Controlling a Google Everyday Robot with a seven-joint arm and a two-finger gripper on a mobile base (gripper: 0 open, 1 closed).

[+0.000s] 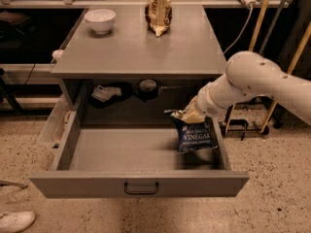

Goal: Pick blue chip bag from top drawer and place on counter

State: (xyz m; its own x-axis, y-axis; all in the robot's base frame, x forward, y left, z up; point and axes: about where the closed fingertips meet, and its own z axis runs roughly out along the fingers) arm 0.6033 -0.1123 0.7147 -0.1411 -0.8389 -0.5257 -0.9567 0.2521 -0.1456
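Observation:
The blue chip bag (195, 136) hangs upright over the right side of the open top drawer (138, 183), lifted off the drawer floor. My gripper (185, 115) is shut on the bag's top edge, at the end of the white arm (252, 81) that reaches in from the right. The grey counter (141, 47) lies above and behind the drawer.
A white bowl (100, 20) stands at the counter's back left and a brown-and-cream wrinkled bag (158, 13) at its back middle. Small objects (108, 92) lie on the shelf behind the drawer. Poles and cables stand to the right. A white shoe (14, 221) is at the lower left.

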